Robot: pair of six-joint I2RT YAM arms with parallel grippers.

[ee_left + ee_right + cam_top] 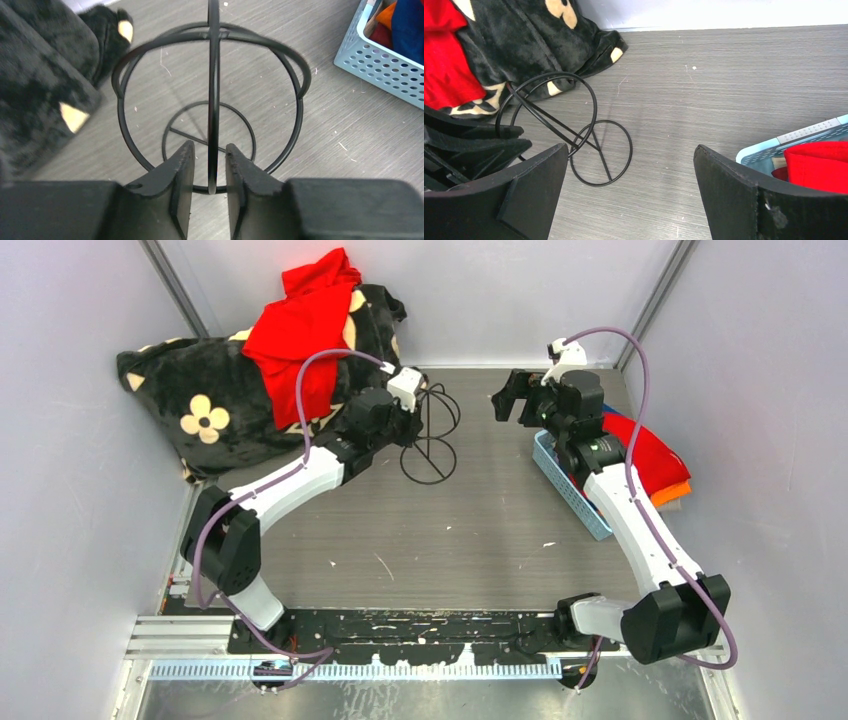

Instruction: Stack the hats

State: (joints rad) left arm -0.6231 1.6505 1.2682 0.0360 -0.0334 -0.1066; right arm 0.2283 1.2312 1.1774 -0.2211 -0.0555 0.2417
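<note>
The hats lie in a light blue basket (pixel 572 492) at the right: a red one (pixel 652 454) on top and an orange one (pixel 671 493) under it. In the left wrist view a blue hat (pixel 409 25) and an orange hat (pixel 388 12) show in the basket (pixel 380 70). A black wire stand (pixel 430 436) stands at the table's middle back. My left gripper (pixel 210 147) straddles the stand's upright hoop (pixel 213 90), its jaws slightly apart with a gap on each side of the wire. My right gripper (pixel 510 400) hovers wide open and holds nothing, left of the basket.
A black blanket with cream flowers (pixel 200 405) fills the back left corner, with a bright red garment (pixel 310 330) lying over it. Walls close in the table on the left, back and right. The basket stands near the right wall, under my right arm.
</note>
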